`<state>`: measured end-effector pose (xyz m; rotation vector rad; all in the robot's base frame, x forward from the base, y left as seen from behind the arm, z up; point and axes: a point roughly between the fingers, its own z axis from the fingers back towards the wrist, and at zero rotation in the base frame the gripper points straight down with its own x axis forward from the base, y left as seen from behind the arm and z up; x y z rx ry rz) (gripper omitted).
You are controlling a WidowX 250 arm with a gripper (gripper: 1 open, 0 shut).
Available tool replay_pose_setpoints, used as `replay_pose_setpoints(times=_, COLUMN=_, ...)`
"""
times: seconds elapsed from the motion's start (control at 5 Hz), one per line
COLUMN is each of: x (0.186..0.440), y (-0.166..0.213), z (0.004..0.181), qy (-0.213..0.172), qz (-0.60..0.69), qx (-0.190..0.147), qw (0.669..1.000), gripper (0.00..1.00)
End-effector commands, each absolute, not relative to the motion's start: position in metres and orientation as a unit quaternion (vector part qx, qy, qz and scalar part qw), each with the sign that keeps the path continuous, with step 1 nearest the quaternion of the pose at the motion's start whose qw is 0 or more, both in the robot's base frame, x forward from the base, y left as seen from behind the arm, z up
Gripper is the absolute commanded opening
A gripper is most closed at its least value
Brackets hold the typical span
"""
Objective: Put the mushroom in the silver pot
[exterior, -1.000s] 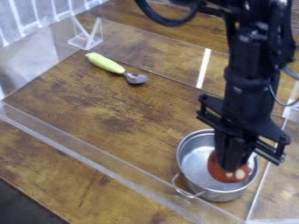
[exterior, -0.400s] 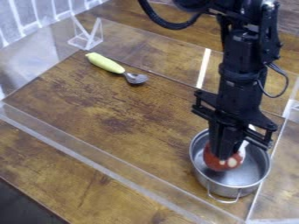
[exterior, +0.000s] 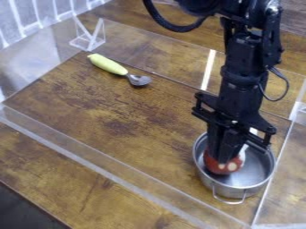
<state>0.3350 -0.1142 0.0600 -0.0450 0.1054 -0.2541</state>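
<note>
Reaching down from the upper right of the view, the black robot arm (exterior: 242,67) put its gripper (exterior: 227,134) over the silver pot (exterior: 259,182), on the lower right part of the brown wooden table (exterior: 102,125). The mushroom (exterior: 224,165) was inside the pot's outline, toward its left side in the view, directly beneath the fingertips. Its red cap showed beside a whitish patch, with the red mostly to the left and below and the pale part toward the right. Which way the stem pointed, and how its long axis lay, could not be told with certainty, because the dark gripper hid the upper part. Whether the fingers were released or clenched on the mushroom could not be told either, nor whether it rested on the pot's floor. The pot stood upright, its round mouth facing up, with one small loop handle (exterior: 226,195) on the side toward the bottom of the view. Well apart from it, toward the upper left, lay a spoon (exterior: 110,64) with a yellow-green handle; its long axis ran slantwise, handle end to the upper left and metal bowl to the lower right. Farther up and left of the spoon stood a small whitish frame (exterior: 88,36), near the table's edge.
</note>
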Motion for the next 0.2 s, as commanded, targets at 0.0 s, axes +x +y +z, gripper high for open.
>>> replay_pose_setpoints(times=0.0, x=0.3365, y=-0.1079, z=0.0801, qy=0.030, qz=-0.123, qx=-0.010, qw=0.992, gripper=0.00)
